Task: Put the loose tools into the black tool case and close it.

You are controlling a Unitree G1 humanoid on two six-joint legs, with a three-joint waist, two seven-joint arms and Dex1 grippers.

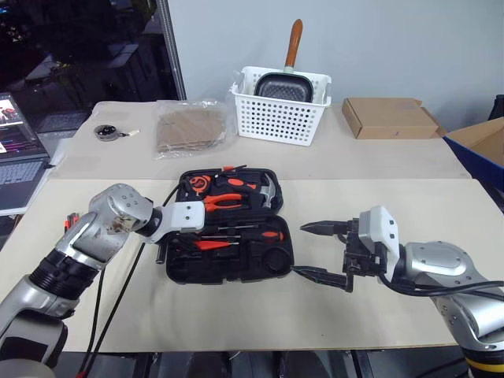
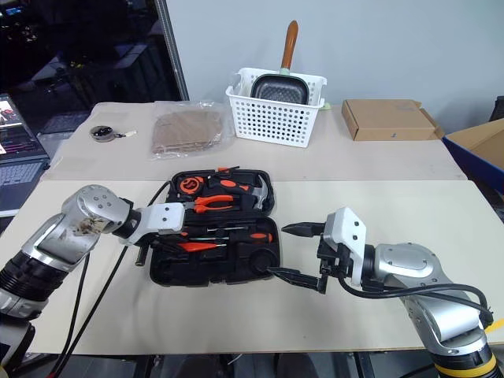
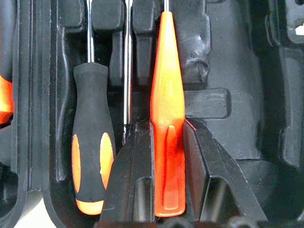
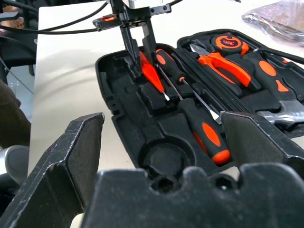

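The black tool case (image 1: 179, 268) lies open on the table in front of me, both halves flat. My left gripper (image 1: 164, 246) points down over the left end of the near half, shut on the small all-orange pointed tool (image 3: 167, 118), which lies along a moulded slot. Beside that tool, two screwdrivers (image 4: 205, 130) with orange-black handles rest in their slots; one handle (image 3: 92, 142) is close to my fingers (image 3: 133, 175). The far half holds orange-handled pliers (image 1: 224, 201) and a hammer (image 1: 268, 189). My right gripper (image 1: 299, 250) stands open and empty just off the case's right edge, pointing at it.
A white slotted basket (image 1: 279, 118) with a pan stands at the back. A cardboard box (image 1: 390, 118) lies to its right and a plastic bag (image 1: 189, 130) to its left. A grey disc with a cord (image 1: 106, 132) and a laptop (image 1: 16, 157) are at far left.
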